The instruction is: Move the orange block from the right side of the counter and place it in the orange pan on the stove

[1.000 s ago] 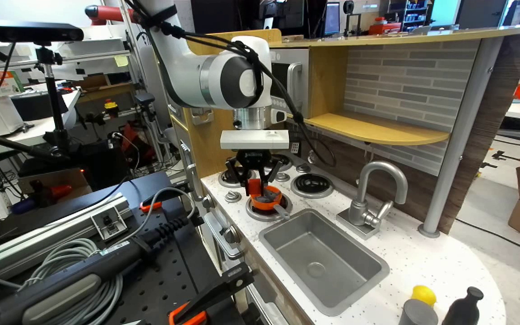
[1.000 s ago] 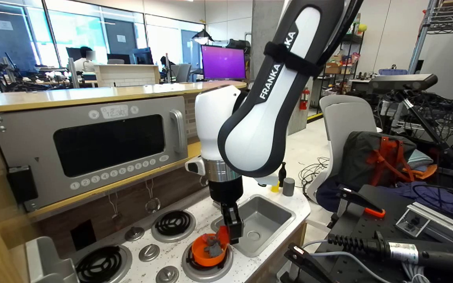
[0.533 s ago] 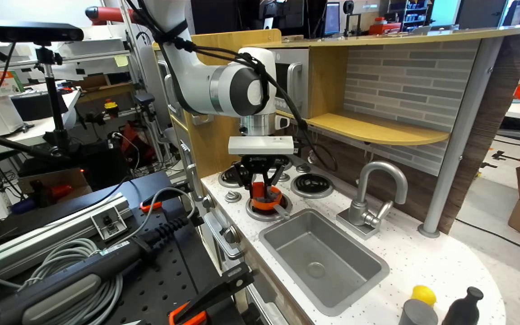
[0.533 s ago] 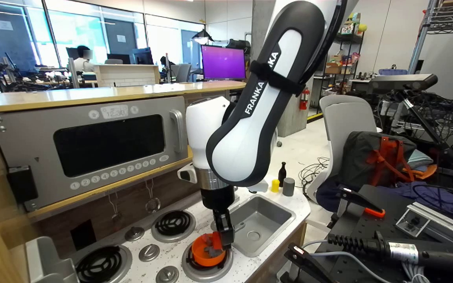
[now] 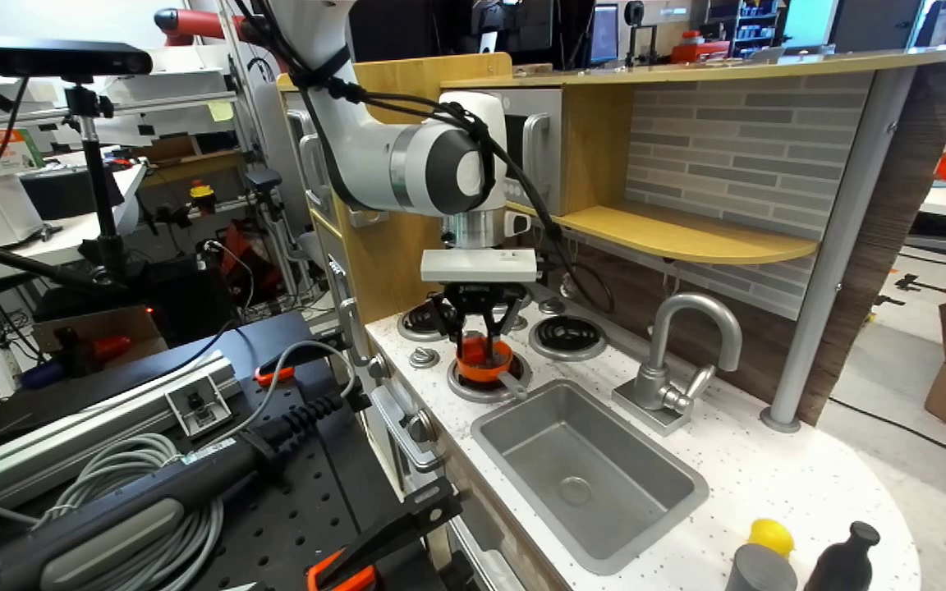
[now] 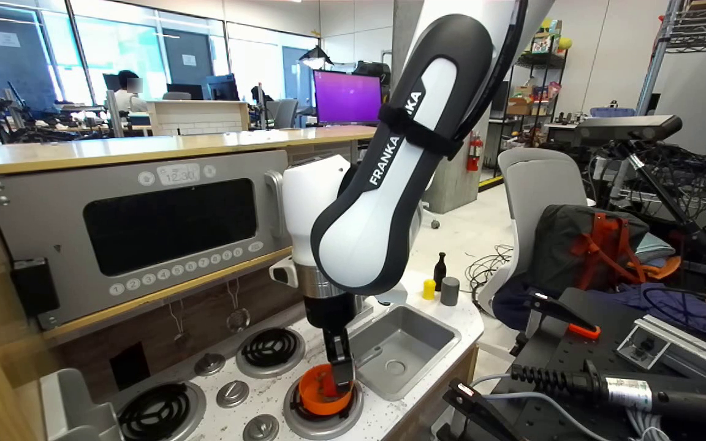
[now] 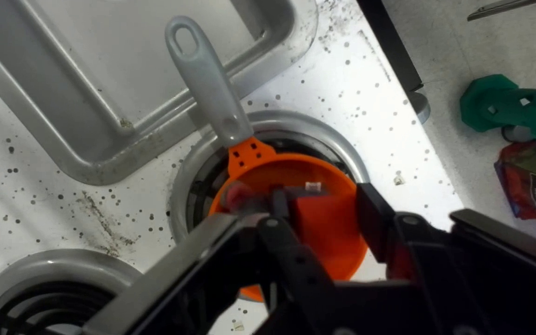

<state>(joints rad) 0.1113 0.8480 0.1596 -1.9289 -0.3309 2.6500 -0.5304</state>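
The orange block [image 7: 326, 218] is between my fingers in the wrist view, both pads close against it. It also shows as a red patch in an exterior view [image 6: 329, 386]. My gripper [image 7: 326, 204] is over the orange pan [image 7: 291, 158], its fingertips down inside the rim; it also shows in both exterior views [image 5: 475, 351] [image 6: 337, 383]. The pan [image 5: 481, 375] sits on the near burner of the stove [image 6: 224, 422], beside the sink. The block's underside is hidden, so I cannot tell whether it touches the pan floor.
The grey pan handle [image 7: 212, 88] points over the sink basin [image 7: 156, 56]. A blurred pinkish thing [image 7: 237, 195] and a small white label [image 7: 313, 186] show in the pan. The faucet [image 5: 670, 369], yellow piece [image 5: 771, 536], grey cylinder [image 5: 760, 569] and black bottle [image 5: 847, 558] stand on the counter [image 5: 818, 468].
My gripper has moved down and across toward the pan's middle, carrying the orange block lower. The pan has stayed on its burner.
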